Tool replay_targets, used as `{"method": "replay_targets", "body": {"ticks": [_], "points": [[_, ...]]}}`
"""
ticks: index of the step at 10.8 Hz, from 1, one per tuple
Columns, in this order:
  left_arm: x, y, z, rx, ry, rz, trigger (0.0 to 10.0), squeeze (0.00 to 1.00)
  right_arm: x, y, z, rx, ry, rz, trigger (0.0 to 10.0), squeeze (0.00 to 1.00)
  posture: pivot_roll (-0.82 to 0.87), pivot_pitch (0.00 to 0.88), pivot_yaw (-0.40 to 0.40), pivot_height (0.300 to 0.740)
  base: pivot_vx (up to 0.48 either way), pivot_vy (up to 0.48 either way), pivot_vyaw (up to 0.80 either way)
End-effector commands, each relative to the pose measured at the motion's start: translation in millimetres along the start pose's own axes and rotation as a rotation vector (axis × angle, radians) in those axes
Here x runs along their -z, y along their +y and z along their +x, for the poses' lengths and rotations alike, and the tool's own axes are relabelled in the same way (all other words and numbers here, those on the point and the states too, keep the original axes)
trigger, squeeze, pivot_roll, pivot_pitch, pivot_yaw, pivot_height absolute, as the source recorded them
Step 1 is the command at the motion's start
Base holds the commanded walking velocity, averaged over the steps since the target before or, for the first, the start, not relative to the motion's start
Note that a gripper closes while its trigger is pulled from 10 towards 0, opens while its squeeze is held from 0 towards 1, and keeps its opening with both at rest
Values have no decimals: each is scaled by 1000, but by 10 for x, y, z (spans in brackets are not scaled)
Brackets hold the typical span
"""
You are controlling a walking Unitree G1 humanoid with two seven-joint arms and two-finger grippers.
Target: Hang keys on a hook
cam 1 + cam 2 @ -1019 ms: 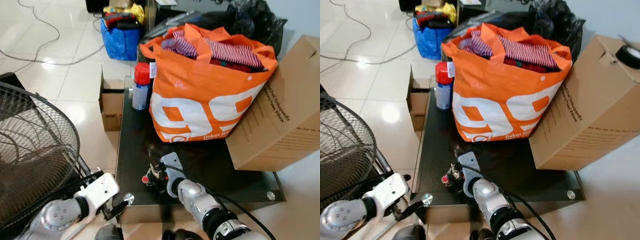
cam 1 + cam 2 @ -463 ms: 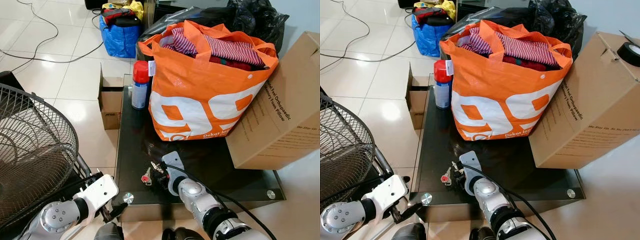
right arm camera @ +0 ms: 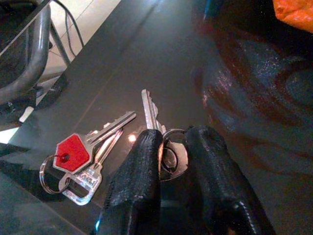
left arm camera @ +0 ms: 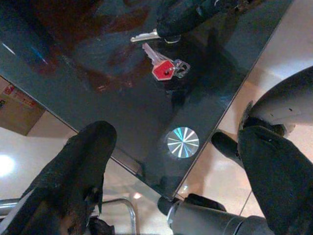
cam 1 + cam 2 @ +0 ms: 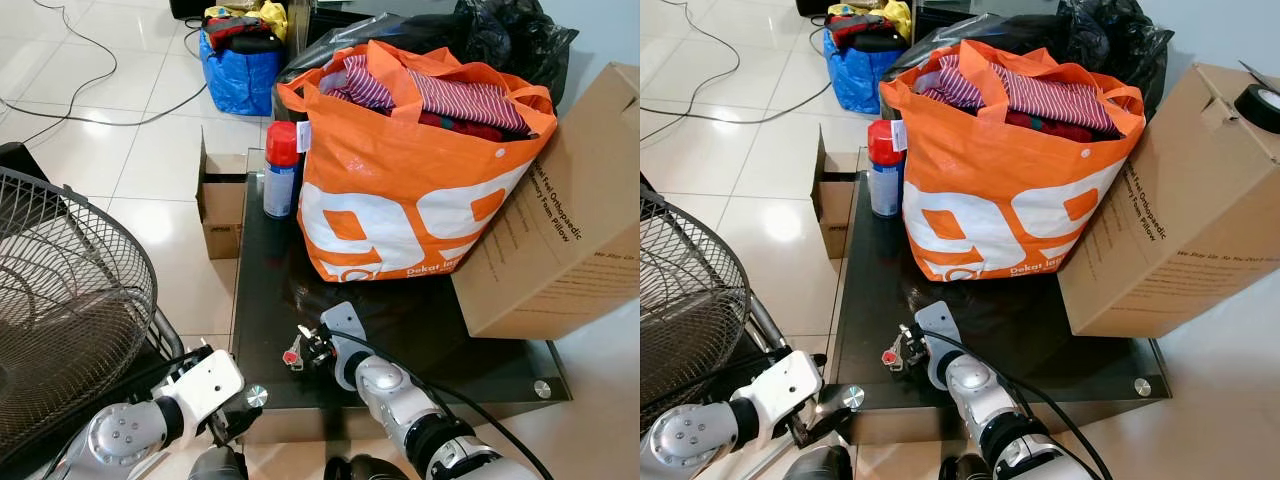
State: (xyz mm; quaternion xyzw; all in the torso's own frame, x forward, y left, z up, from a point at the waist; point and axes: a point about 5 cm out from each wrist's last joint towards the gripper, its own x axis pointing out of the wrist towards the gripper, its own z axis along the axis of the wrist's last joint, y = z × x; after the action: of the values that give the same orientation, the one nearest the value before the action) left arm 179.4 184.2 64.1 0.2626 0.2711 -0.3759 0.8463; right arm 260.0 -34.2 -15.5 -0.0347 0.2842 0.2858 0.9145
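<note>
Right pincer (image 3: 168,166) was pinched narrow on the ring of the keys (image 3: 93,152), flat on the tabletop's (image 5: 262,300) near edge, ready for lifting. Left pincer (image 4: 171,161) hung wide, off that edge's left corner.

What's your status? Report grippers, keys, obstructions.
Right gripper pinching key ring of keys on black glass table. Left gripper open, off table's near corner. No hook seen. Orange bag behind.

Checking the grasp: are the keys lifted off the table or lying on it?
Lying on it. The keys rest flat on the dark glass table, with the right gripper closed around their ring.
</note>
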Motion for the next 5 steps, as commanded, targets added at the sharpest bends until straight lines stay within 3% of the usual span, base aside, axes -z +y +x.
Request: {"method": "replay_targets", "body": {"ticks": [1, 5], "points": [[-24, -26, 58, 11, -9, 6, 10000, 0, 134, -55, -40, 18, 52, 8, 0, 0, 36, 137, -124, 740, 0, 0, 0], [-109, 5, 202, 16, -42, 15, 10000, 0, 245, -415, -209, 108, 34, 9, 0, 0, -4, 104, -107, 740, 0, 0, 0]]}}
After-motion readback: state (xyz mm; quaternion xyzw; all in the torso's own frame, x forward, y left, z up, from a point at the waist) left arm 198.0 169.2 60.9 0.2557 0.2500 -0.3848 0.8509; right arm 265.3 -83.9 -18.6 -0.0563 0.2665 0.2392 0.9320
